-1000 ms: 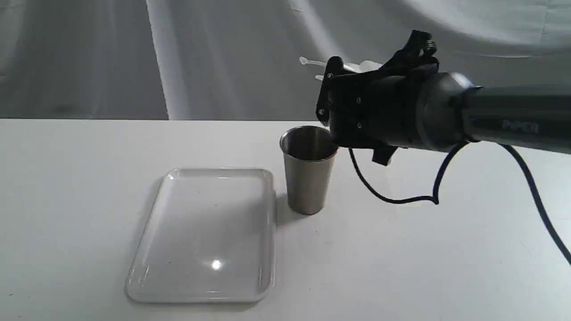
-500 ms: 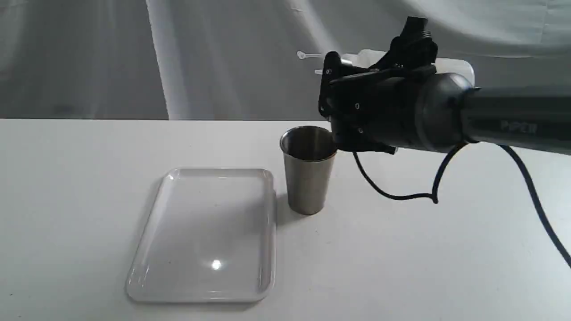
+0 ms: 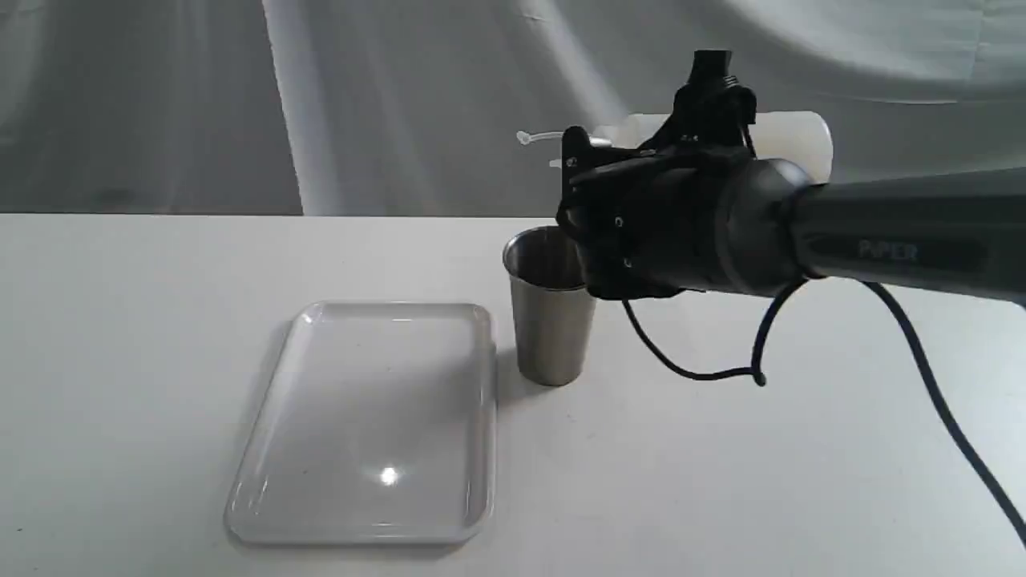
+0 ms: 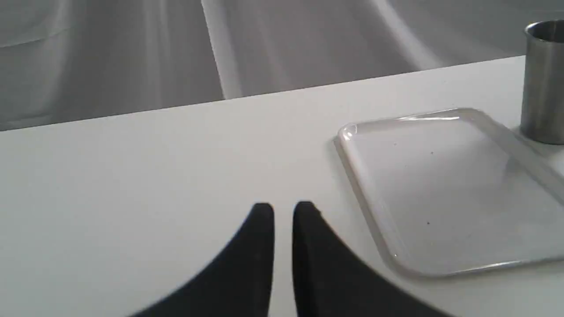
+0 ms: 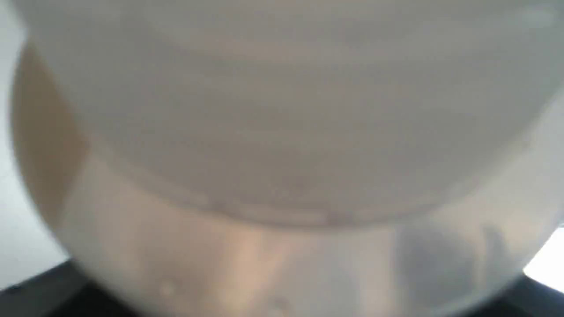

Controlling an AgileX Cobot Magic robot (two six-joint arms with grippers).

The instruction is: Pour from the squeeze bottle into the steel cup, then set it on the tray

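The steel cup [image 3: 550,320] stands upright on the white table, just right of the tray [image 3: 365,417]; both also show in the left wrist view, the cup [image 4: 544,83] beyond the tray [image 4: 445,189]. My right gripper [image 3: 633,156] is shut on the squeeze bottle [image 3: 789,136], which lies about level behind the black wrist. Its thin nozzle [image 3: 535,138] points left, above the cup's far rim. No stream shows. In the right wrist view the bottle's whitish body [image 5: 282,132] fills the frame, with amber at one edge. My left gripper [image 4: 283,207] is shut and holds nothing, well above the table beside the tray.
The right arm's black cable [image 3: 705,373] loops down just right of the cup. A grey draped cloth [image 3: 240,104] hangs behind the table's far edge. The tray holds nothing.
The right arm has shifted left over the last second. The bottle rolled further, so its body now shows above the wrist and the nozzle sits lower and more to the left.
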